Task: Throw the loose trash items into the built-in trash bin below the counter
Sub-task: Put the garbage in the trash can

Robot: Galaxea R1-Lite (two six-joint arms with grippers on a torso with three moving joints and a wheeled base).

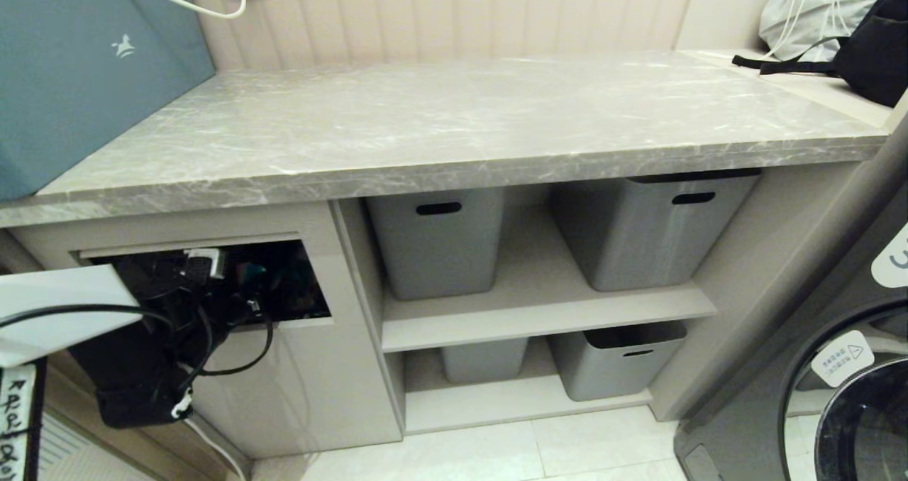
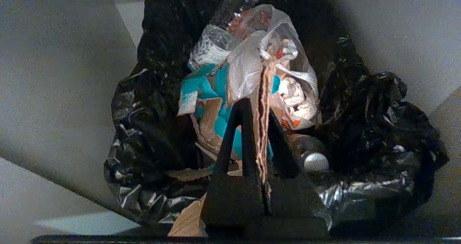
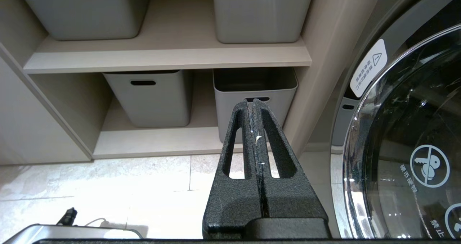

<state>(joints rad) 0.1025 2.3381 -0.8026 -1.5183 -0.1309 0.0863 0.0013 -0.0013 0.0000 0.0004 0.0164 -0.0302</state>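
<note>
1. The left gripper (image 2: 260,114) is inside the bin opening (image 1: 213,282) under the counter (image 1: 454,126), its fingers clamped edge-on around a cardboard scrap (image 2: 263,129).
2. The scrap hangs above a black liner (image 2: 360,129).
3. In the liner lie turquoise-faced scraps (image 2: 205,89), a brown scrap (image 2: 187,222), a white plastic bag (image 2: 259,57) and a clear bottle (image 2: 219,35).
4. The right gripper (image 3: 255,103) is parked low before the grey bins (image 3: 155,96) beside the washer (image 3: 407,136), its fingers pressed together on nothing.
</note>
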